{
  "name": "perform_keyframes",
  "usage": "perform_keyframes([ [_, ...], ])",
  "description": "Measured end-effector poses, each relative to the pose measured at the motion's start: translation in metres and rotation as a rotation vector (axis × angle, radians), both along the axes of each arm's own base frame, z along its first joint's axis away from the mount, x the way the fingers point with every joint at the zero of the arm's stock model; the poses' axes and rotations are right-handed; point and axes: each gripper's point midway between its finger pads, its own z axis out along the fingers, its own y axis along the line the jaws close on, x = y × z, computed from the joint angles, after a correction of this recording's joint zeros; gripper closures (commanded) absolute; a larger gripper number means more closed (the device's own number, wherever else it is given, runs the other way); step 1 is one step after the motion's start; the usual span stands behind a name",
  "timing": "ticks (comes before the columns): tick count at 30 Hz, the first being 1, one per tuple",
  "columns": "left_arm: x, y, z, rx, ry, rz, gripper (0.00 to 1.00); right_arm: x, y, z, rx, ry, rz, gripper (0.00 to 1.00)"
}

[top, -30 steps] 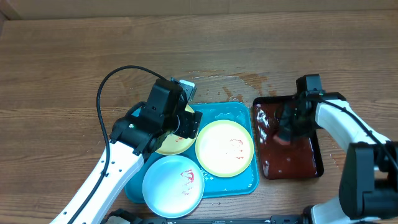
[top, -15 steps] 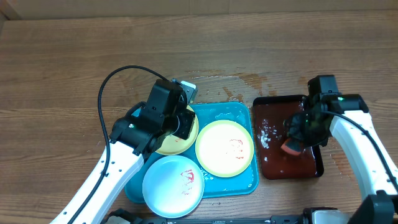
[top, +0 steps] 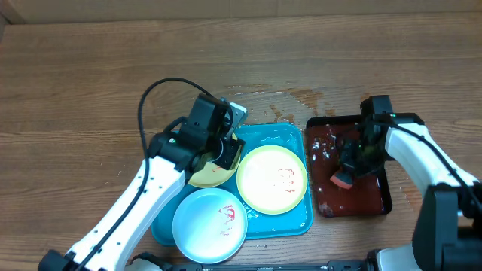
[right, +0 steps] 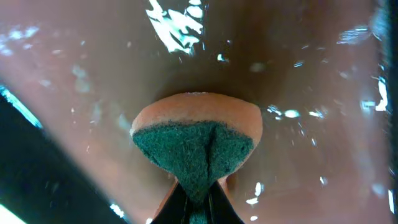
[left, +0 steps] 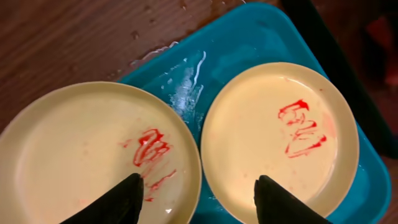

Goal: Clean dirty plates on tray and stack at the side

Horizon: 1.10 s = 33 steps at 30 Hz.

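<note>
Wood-grain worktop (top: 75, 75), brown planks running side to side; pale strip along far edge, can't tell what it is. Wet patches (top: 294, 96) shine on the wood just beyond the trays. Turquoise tray (top: 282, 135) (left: 249, 37) sits mid-worktop, its bare far part wet w/ streaks and droplets. 3 dirty plates on it, all w/ red smears: left yellow-green plate (top: 211, 175) (left: 74, 155) partly under the L arm, right yellow-green plate (top: 271, 179) (left: 273, 124) just beside it, rims nearly touching, and pale blue plate (top: 209, 224) at near left corner, reaching past the tray's near edge. Left pincer (top: 224, 147) (left: 199, 193) hangs low over the 2 yellow-green plates, jaws apart, one fingertip over each plate, nothing held. Black cable (top: 151, 98) loops above that arm. Dark red-brown tray (top: 373, 199) lies right beside the turquoise one, wet inside, bright glints on the water. Right pincer (top: 352, 162) (right: 196, 199) is over it, clamped tight on a sponge (top: 343, 179) (right: 196, 143), orange body w/ green scrub face, pinched into a fold.
</note>
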Motion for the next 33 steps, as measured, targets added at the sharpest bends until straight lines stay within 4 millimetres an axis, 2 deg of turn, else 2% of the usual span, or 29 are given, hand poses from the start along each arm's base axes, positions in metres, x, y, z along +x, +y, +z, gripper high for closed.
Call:
perform_keyframes([
  [4, -0.006, -0.009, -0.005, -0.040, 0.045, -0.029, 0.35, 0.001, 0.001, -0.015, 0.004, 0.030, -0.001, 0.96],
  [7, -0.011, -0.013, -0.005, -0.061, 0.070, -0.044, 0.39, 0.003, 0.003, -0.021, 0.015, 0.047, -0.002, 0.96],
  [12, -0.018, -0.014, -0.006, -0.074, 0.101, -0.057, 0.64, 0.007, 0.009, -0.021, 0.062, 0.038, 0.011, 0.96],
  [13, -0.020, -0.014, -0.006, -0.075, 0.107, -0.060, 0.65, 0.009, 0.011, -0.021, 0.076, 0.031, 0.015, 0.96],
  [16, -0.023, -0.014, -0.007, -0.073, 0.122, -0.066, 0.48, 0.011, 0.015, -0.019, 0.098, 0.021, 0.025, 0.96],
  [18, -0.025, -0.014, -0.008, -0.075, 0.131, -0.067, 0.42, 0.009, 0.015, -0.017, 0.098, 0.022, 0.031, 0.96],
  [20, -0.026, -0.014, -0.008, -0.077, 0.135, -0.071, 0.42, 0.006, 0.015, -0.012, 0.099, 0.025, 0.035, 0.96],
  [24, -0.030, -0.013, -0.009, -0.074, 0.153, -0.071, 0.48, -0.009, 0.014, 0.019, 0.095, 0.019, 0.038, 0.96],
  [28, -0.040, -0.011, -0.012, -0.069, 0.199, -0.074, 0.55, 0.002, 0.012, 0.074, 0.081, -0.115, 0.044, 0.96],
  [31, -0.053, -0.010, -0.014, -0.072, 0.260, -0.083, 0.54, 0.011, 0.011, 0.116, 0.073, -0.229, 0.049, 0.96],
  [33, -0.062, -0.008, -0.017, -0.067, 0.304, -0.086, 0.50, 0.011, 0.011, 0.134, 0.072, -0.272, 0.051, 0.96],
])
